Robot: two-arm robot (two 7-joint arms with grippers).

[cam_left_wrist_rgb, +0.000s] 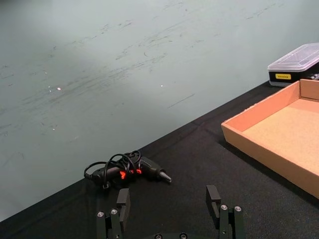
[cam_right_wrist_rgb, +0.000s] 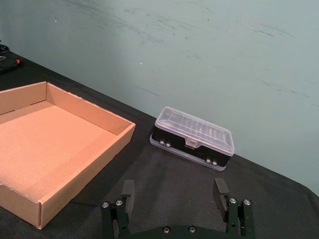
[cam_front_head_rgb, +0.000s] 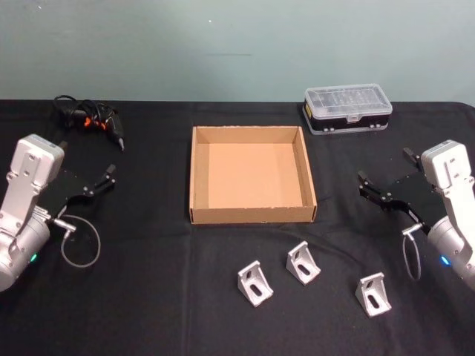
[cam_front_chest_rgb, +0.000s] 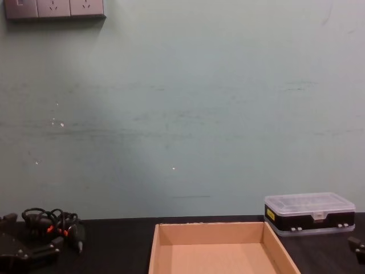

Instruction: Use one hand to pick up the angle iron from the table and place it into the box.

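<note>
Head view: the left angle iron (cam_front_head_rgb: 254, 282), middle angle iron (cam_front_head_rgb: 303, 262) and right angle iron (cam_front_head_rgb: 373, 294) lie on the table (cam_front_head_rgb: 148, 297), just in front of the empty box (cam_front_head_rgb: 252, 213). You can likely reach them from either side. The left gripper (cam_front_head_rgb: 87, 159) and right gripper (cam_front_head_rgb: 384, 167) flank the box, both spread and empty. The surface is matte black, and a pale wall (cam_front_head_rgb: 237, 44) stands behind it.
</note>
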